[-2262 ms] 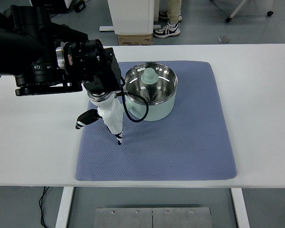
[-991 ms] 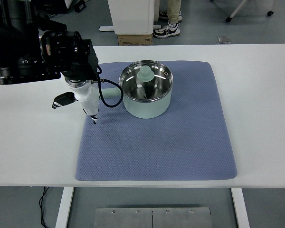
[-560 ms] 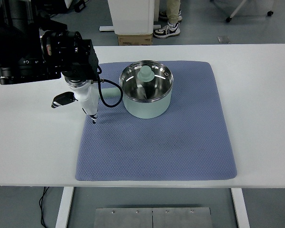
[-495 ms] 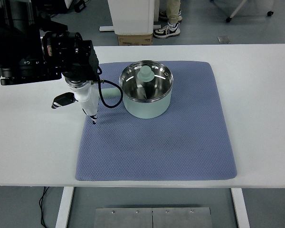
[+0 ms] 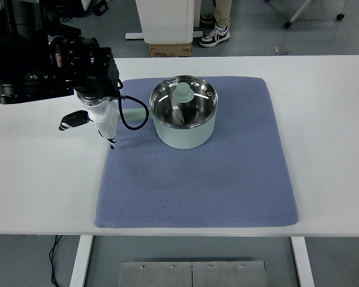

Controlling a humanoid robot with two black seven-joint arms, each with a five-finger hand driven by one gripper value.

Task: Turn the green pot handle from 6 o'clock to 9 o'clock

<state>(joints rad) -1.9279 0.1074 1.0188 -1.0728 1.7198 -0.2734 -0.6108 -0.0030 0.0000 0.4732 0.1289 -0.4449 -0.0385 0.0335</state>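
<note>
Green pot (image 5: pixel 185 115): upper centre of frame, on blue mat (image 5: pixel 197 179) | handle (image 5: pixel 131 112): points left, near 9 o'clock, so you can judge rotation essentially done | left hand (image 5: pixel 102 122): upper left, beside handle, fingers slack, grasping nothing you can see | remaining: withdraw arm.

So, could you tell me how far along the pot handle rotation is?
The turn looks done: the green pot sits on the blue mat with its handle pointing to 9 o'clock. The left hand hangs just beside the handle, holding nothing. Only moving the arm clear seems left.
</note>
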